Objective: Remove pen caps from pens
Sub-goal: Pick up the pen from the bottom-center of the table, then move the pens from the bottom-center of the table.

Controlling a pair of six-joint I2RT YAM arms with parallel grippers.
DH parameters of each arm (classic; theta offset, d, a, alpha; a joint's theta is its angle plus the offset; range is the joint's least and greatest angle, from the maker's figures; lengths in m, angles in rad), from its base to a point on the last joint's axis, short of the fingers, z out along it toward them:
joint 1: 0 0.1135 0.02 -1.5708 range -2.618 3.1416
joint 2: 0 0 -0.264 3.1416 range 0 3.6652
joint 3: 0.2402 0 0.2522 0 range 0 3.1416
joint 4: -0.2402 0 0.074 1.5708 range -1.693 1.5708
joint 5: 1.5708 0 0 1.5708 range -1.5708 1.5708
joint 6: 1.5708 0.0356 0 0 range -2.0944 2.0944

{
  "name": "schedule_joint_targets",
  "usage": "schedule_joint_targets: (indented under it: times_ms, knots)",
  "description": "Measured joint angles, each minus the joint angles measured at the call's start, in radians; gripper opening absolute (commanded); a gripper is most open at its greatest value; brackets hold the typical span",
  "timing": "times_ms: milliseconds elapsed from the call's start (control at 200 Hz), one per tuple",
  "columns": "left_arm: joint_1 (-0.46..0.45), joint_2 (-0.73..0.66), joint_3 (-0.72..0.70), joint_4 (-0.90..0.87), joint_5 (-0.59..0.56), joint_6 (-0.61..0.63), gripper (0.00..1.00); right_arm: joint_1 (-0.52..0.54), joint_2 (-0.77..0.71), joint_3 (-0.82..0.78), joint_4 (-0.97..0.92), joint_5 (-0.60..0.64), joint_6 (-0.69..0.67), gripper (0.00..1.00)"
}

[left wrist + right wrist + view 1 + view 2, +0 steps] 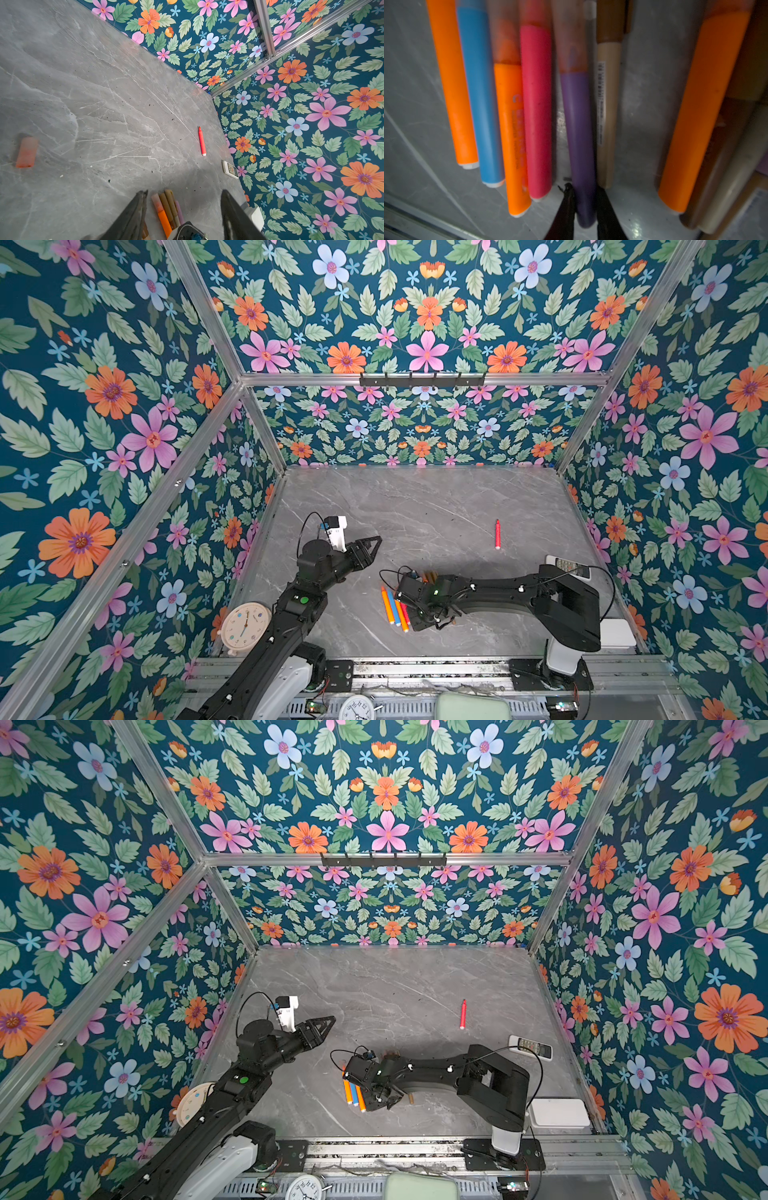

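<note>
Several pens lie side by side on the grey table, most with translucent orange-red pen caps on. My right gripper is down among them, its fingers pressed on both sides of the purple pen, which wears its cap. In both top views the right wrist hides much of the row. A red pen lies alone, uncapped, farther back. A loose cap lies on the table. My left gripper hovers open and empty.
A white remote and a white box sit by the right wall. A round clock leans at the front left, under the left arm. Another clock and a pale green object lie beyond the front rail.
</note>
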Motion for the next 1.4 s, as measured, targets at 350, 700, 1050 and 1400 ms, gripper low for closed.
schedule_joint_targets:
  times_ms: [350, 700, 1050, 1400]
  knots:
    - [0.000, 0.041, 0.026, 0.000, 0.003, 0.000, 0.59, 0.002, 0.008, 0.001, 0.001, 0.012, -0.001, 0.12]
    - [0.000, 0.002, -0.082, -0.099, -0.051, -0.022, 0.23, 0.000, -0.151, 0.000, -0.050, 0.097, -0.027, 0.00]
    - [-0.016, -0.172, -0.079, -0.574, -0.110, -0.140, 0.82, -0.030, -0.357, -0.038, -0.056, 0.203, -0.080, 0.00]
    - [-0.055, -0.113, -0.174, -0.697, -0.140, -0.211, 0.81, -0.056, -0.453, -0.140, -0.036, 0.222, -0.087, 0.00]
